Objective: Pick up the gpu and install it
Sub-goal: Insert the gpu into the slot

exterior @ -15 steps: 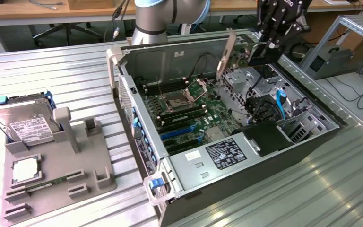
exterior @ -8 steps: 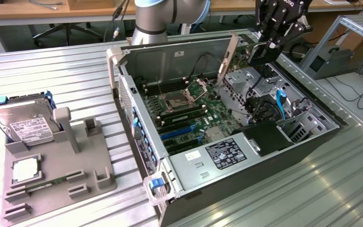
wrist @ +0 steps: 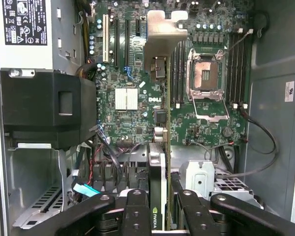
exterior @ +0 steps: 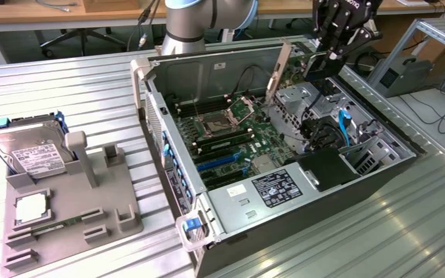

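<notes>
Jaws are clamped on the gpu (wrist: 156,196): in the wrist view we see the gripper (wrist: 160,209) pressing both flat sides of the card, which stands on its edge.

On the bench (exterior: 68,92) the open computer case (exterior: 168,174) lies toward the edge at the exterior view's right. We see the card hanging in the air above the far part of the case, not touching the motherboard (wrist: 137,118).

For this step we judge that three things matter:
- keep the card upright, not tilted;
- bring its lower edge parallel to the expansion slots (wrist: 116,42);
- turn the pale bracket (wrist: 162,29) to the case wall.

We would also stay clear of the loose cables (wrist: 113,157).
</notes>
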Robot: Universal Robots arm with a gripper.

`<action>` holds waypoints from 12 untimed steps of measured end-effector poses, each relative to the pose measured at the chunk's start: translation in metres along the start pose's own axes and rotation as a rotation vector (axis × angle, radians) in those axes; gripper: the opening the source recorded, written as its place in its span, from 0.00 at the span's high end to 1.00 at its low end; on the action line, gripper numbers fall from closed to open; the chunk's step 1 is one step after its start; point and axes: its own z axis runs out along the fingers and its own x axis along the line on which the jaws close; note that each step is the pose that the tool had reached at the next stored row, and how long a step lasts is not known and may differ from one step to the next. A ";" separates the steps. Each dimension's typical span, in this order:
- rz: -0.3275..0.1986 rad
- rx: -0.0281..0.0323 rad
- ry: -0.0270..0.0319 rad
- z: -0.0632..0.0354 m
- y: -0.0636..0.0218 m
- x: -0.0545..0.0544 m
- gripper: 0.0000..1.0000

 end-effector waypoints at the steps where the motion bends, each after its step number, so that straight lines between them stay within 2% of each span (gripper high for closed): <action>1: 0.005 0.0001 0.0002 0.0001 0.0004 0.000 0.73; 8: 0.040 0.0010 0.0014 0.0004 0.0044 0.000 0.73; 12: 0.042 0.0010 0.0013 0.0002 0.0116 0.000 0.73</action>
